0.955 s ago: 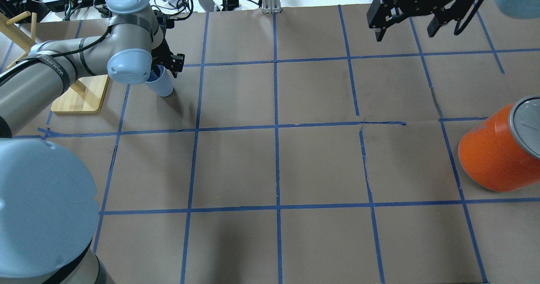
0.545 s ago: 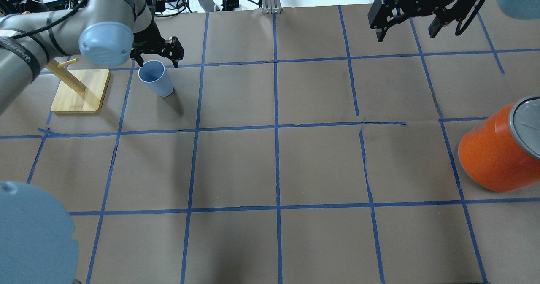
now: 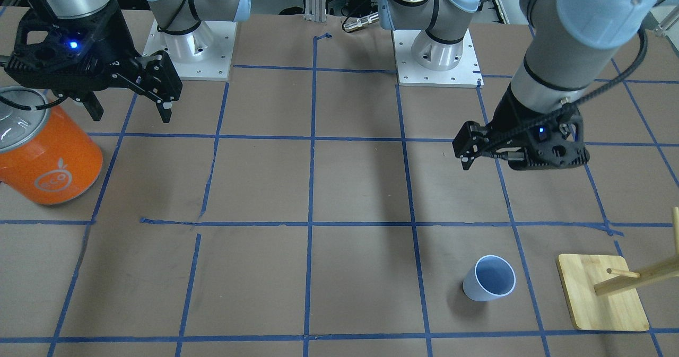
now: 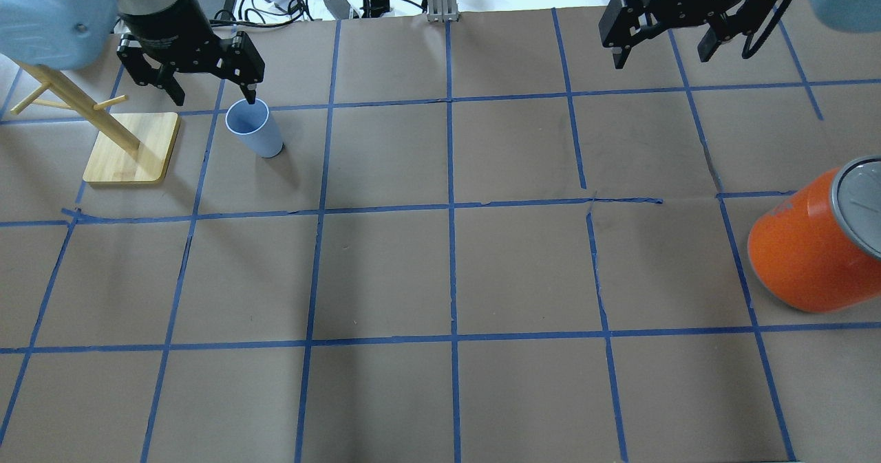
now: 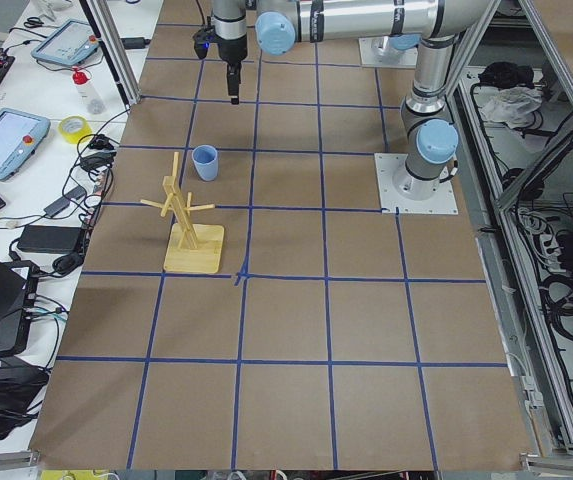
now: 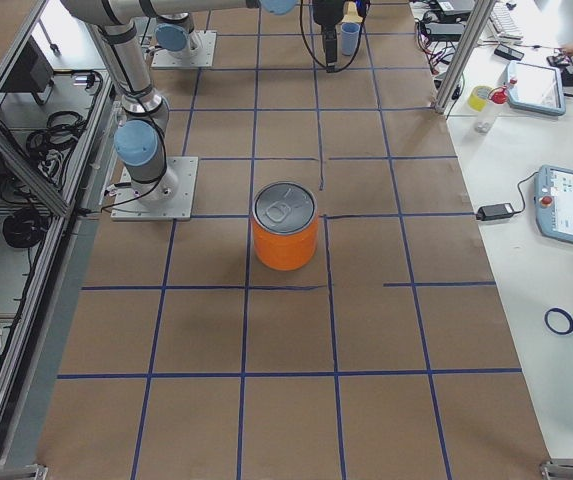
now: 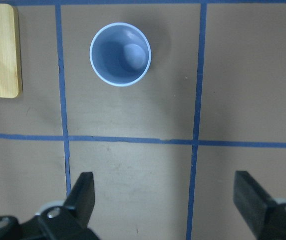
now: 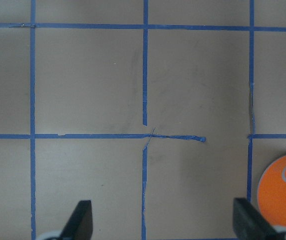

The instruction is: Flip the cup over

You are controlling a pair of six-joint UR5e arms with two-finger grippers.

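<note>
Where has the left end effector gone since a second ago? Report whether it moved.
Yes. In the overhead view the left end effector has shifted left, off the cup, toward the wooden stand.

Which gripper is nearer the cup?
Left. The left gripper hangs raised close by the cup; the right gripper hangs far across the table, near the orange can.

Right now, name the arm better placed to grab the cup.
Left. The left pincer hangs open close to the cup, which stands mouth up; the right pincer is far across the table, nearer the orange can.
</note>
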